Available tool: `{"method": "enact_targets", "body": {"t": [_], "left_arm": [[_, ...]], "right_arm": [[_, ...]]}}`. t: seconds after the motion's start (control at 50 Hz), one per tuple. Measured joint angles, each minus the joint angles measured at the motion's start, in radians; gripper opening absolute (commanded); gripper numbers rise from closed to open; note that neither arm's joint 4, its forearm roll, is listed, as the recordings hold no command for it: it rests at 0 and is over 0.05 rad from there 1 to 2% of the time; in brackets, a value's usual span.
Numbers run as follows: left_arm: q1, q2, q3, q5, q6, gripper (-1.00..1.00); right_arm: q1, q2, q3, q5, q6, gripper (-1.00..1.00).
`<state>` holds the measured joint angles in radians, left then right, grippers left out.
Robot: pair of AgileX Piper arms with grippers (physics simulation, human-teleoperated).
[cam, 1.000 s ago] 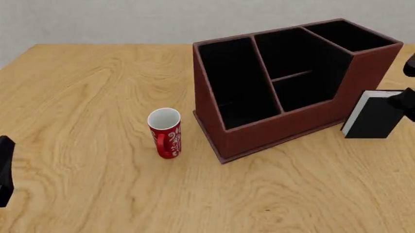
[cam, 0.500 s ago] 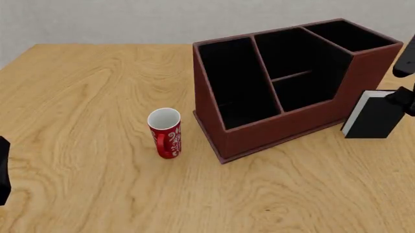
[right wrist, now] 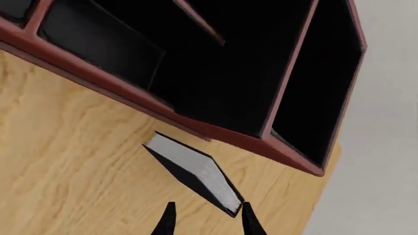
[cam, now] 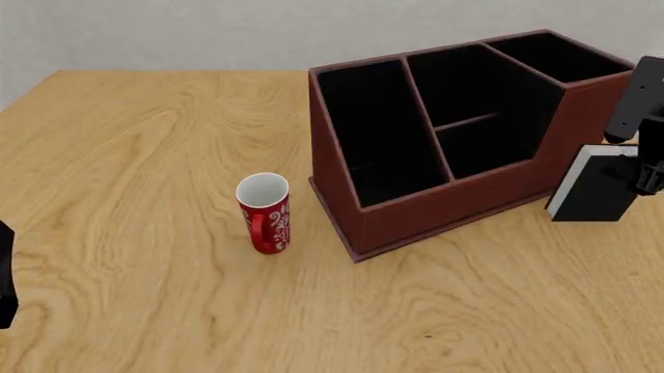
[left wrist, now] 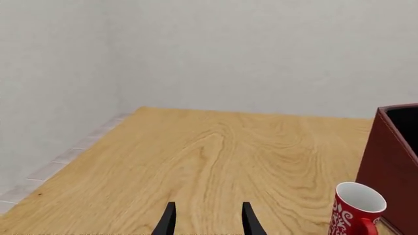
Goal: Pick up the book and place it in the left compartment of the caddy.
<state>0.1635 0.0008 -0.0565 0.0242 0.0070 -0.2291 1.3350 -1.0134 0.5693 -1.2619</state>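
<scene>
We start with the bench (cam: pixel 135 140), whose wood carries everything, and then the caddy (cam: pixel 456 206), the big red-brown box standing just to the left of our right claw (right wrist: pixel 205 220). Its left compartment (cam: pixel 374 136), the long black slot, lies at the end farthest from that claw, with the divided middle section between.

The book (cam: pixel 599 189) stands upright on the bench directly below the right claw, close beside the caddy's near wall; whether it touches that wall we cannot tell. In the right wrist view the claw is spread apart and empty, one corner of the book's top edge sitting between the finger tips.

We judge the book stiff and fairly light: hard covers that will not buckle, though smooth enough to slip. We would pinch it across its thickness, cover to cover, near the top middle, so that it hangs straight.

The red mug (cam: pixel 263 212) stands well left. Our left claw (left wrist: pixel 205 220) hangs released, holding nothing.
</scene>
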Motion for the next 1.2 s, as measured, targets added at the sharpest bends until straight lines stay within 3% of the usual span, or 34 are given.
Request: {"method": "enact_targets", "body": {"t": [0.36,1.2], "left_arm": [[0.016,0.001,0.014,-0.008,0.002,1.0],[0.038,0.004,0.019,-0.015,0.0,1.0]], "right_arm": [[-0.024,0.074,-0.012,-0.051,-0.072,1.0],[-0.057,0.147,-0.035,-0.093,-0.147,1.0]]}}
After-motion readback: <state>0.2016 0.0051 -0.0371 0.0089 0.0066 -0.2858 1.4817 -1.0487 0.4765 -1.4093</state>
